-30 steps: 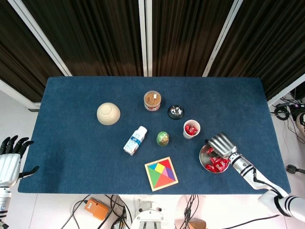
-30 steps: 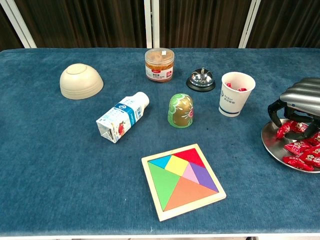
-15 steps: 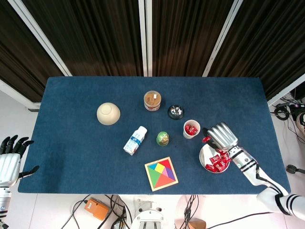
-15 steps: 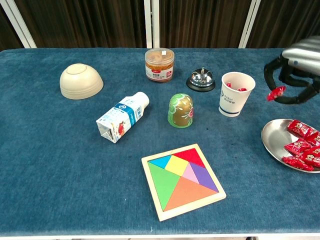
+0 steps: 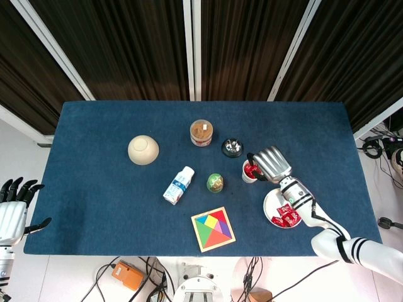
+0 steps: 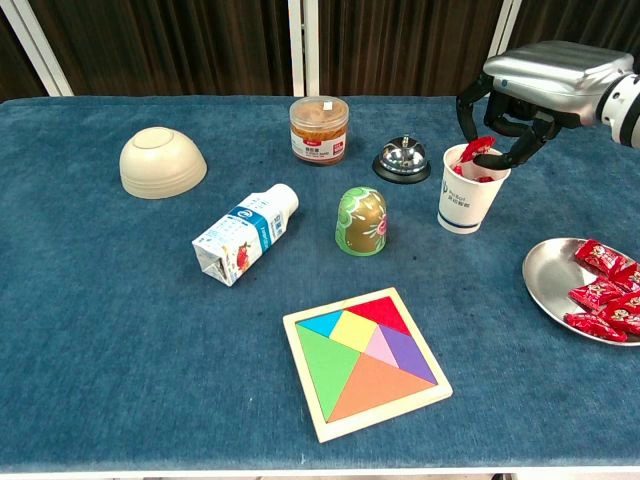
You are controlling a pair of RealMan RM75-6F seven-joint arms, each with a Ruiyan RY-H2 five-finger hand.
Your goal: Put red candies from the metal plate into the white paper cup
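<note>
Right hand (image 6: 535, 85): hovering over the paper cup (image 6: 472, 195), fingers curling down and pinching one red candy (image 6: 477, 148) just above the cup's rim.
Left hand (image 5: 12, 211): hanging off the tabletop's left edge, holding nothing, fingers spreading apart.
Paper cup: standing upright near the bell (image 6: 401, 158), already holding red candies.
Metal plate (image 6: 548, 281): sitting near the tabletop's right front edge, carrying the remaining candies (image 6: 605, 293).
Tabletop (image 6: 120, 330): also bearing an overturned bowl (image 6: 161, 161), a jar (image 6: 319, 129), a milk carton (image 6: 244, 233) lying on its side, a painted egg (image 6: 361, 221) and a tangram puzzle (image 6: 364, 360).
</note>
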